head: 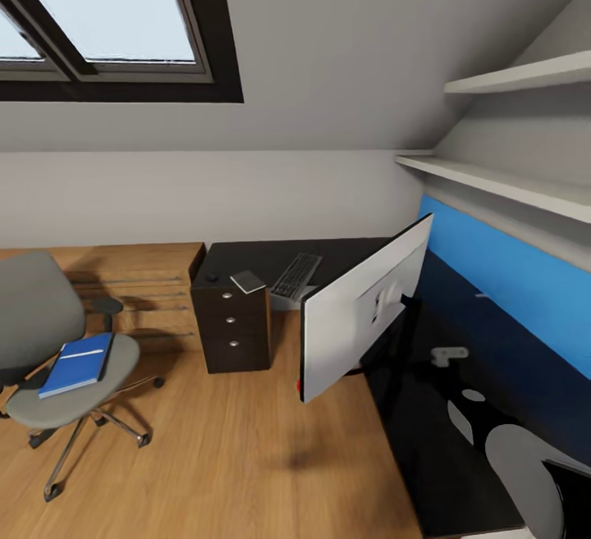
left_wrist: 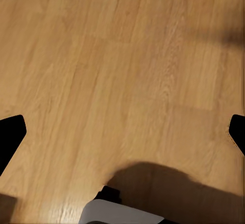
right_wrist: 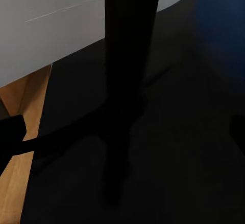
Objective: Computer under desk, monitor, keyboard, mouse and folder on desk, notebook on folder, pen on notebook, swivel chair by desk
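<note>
We are holding the right gripper spread wide, facing the monitor's black stand on the desk at lower right. The left gripper is hanging wide over the floor. The monitor, centre frame, is leaning past the desk edge, so we are judging a low, square grip on the stand safest. Farther off, the keyboard is lying on the desk, and the folder is sitting on the swivel chair at lower left.

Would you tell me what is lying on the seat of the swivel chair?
On the swivel chair seat lies the blue folder, with a slim white pen on it. Anything beneath the folder is covered.
</note>
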